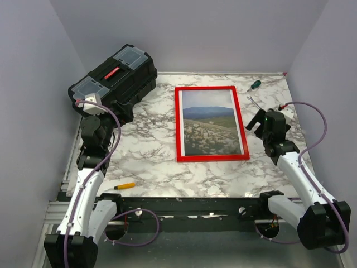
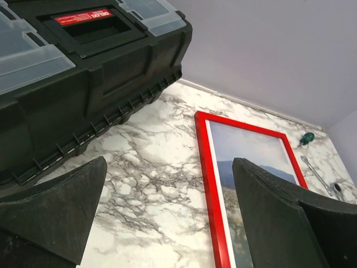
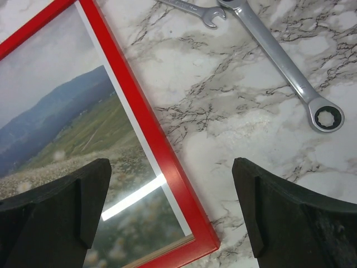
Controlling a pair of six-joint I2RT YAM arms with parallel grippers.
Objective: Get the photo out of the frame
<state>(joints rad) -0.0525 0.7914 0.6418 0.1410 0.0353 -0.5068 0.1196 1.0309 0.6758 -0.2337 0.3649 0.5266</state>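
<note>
Since the left gripper [image 2: 170,162] and the right gripper [image 3: 172,162] both hang spread wide and empty, nothing steadies the frame [image 3: 142,120]. It lies flat and face up on the marble table [image 3: 223,128], its long edge passing under the right gripper's gap, ahead and to the right of the left one, with the photo [image 3: 61,123] inside it. A one-sided pry could, I judge, skid the thin frame on the slick top towards the wrenches just beyond the right finger, or crease the print. Counted: one frame, one photo, one ratchet wrench [image 3: 284,67], one small spanner [image 3: 192,8], one screwdriver [image 1: 255,85], one toolbox [image 1: 114,78], one small yellow tool [image 1: 124,185].
</note>
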